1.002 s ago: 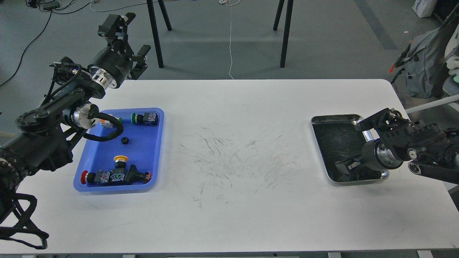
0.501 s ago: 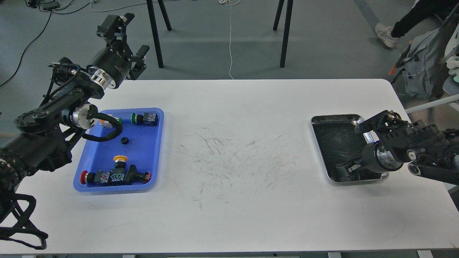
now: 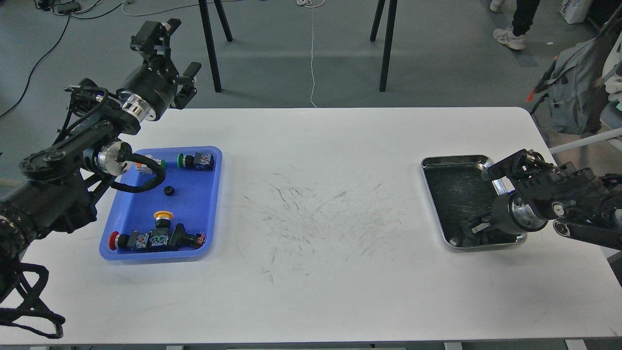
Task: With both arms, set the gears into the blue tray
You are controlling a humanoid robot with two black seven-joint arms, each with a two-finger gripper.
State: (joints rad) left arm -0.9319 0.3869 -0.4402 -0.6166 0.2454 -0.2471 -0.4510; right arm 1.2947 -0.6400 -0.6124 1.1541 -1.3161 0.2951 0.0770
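The blue tray [image 3: 206,214] lies at the table's left. One small black gear [image 3: 168,190] rests on its floor near the middle, among several push-buttons. My left gripper [image 3: 183,44] is raised above the table's far left edge, beyond the tray, open and empty. My right gripper [image 3: 470,229] reaches down into the near end of the steel tray [image 3: 454,161] at the right. Its fingers are dark against the dark tray floor, so I cannot tell how they stand or whether they hold anything. No gear can be made out in the steel tray.
Push-buttons sit in the blue tray: a green one [image 3: 181,160] at the far side, a yellow one [image 3: 164,215] and a red one [image 3: 113,239] near the front. Black stand legs [image 3: 210,46] stand behind the table. A grey backpack [image 3: 571,92] hangs at the right.
My right gripper has sunk a little lower and nearer the steel tray's front rim. The left arm has drifted slightly left. A person walks past at the top right.
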